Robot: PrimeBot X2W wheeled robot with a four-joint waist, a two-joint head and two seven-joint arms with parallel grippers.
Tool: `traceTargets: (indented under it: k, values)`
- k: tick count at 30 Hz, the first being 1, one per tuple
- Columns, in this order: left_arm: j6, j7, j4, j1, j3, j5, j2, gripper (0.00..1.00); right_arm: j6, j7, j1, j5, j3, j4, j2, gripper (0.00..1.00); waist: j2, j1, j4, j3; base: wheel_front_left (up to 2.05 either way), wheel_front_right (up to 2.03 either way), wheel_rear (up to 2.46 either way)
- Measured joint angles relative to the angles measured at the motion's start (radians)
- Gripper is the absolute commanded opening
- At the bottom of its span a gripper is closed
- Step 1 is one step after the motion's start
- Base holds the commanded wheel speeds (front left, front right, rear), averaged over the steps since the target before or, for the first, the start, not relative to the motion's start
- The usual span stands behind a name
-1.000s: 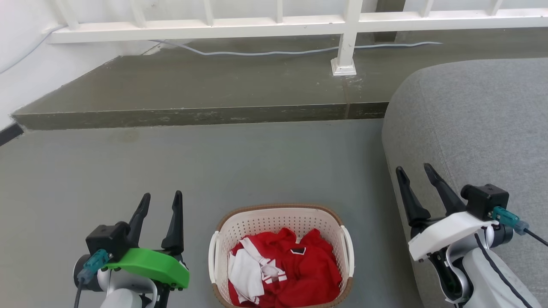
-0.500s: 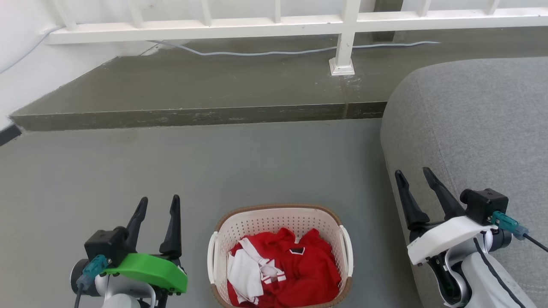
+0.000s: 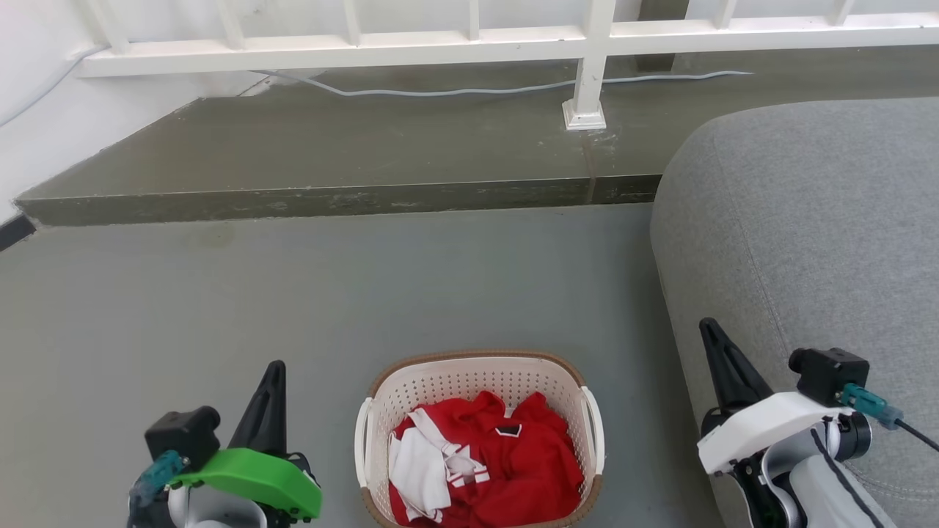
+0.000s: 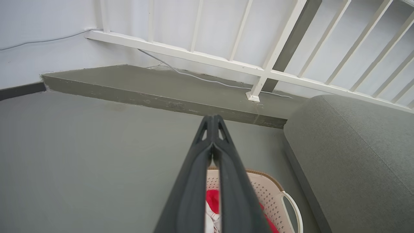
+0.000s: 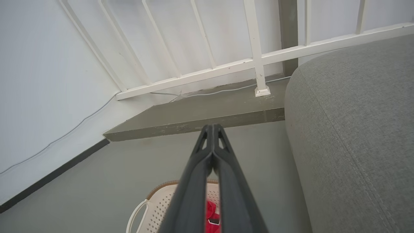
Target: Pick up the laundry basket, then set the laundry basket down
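The left gripper (image 3: 273,372) and the right gripper (image 3: 709,330) each have their two long dark fingers clenched together on nothing. They hang at nine and three o'clock of the cream-white perforated plastic laundry basket (image 3: 469,381), which stands apart from both on the grey floor (image 3: 293,293) (red and white clothes (image 3: 506,455) heaped inside). A grey fabric sofa (image 3: 807,220) crowds the right gripper at two o'clock; at twelve, a dark concrete step (image 3: 367,147) carries a white railing (image 3: 440,48) and a pale cable (image 3: 440,92).
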Motion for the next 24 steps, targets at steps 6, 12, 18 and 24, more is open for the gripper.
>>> traceTargets:
  k: [6,12,18,24]
  values:
    - [-0.003,0.027,0.001,0.000,0.022,-0.079,-0.001,0.00,0.000,0.020,0.000,0.081,-0.025,-0.001,0.006,0.00,0.0000,0.0000,0.000,-0.001,0.00,0.00,0.00]
    - [-0.004,0.046,0.001,0.000,0.034,-0.149,-0.003,0.00,0.005,0.044,0.000,0.166,-0.045,-0.003,0.011,0.00,0.0000,0.0000,0.001,-0.001,0.00,0.00,0.00]
    - [-0.012,0.068,0.001,0.000,0.056,-0.212,-0.004,0.00,0.006,0.063,0.000,0.229,-0.068,-0.005,0.016,0.00,0.0000,0.0000,0.001,-0.002,0.00,0.00,0.00]
    - [-0.013,0.089,0.001,0.000,0.072,-0.273,-0.004,0.00,0.007,0.083,0.000,0.293,-0.093,-0.009,0.021,0.00,0.0000,0.0000,0.002,-0.002,0.00,0.00,0.00]
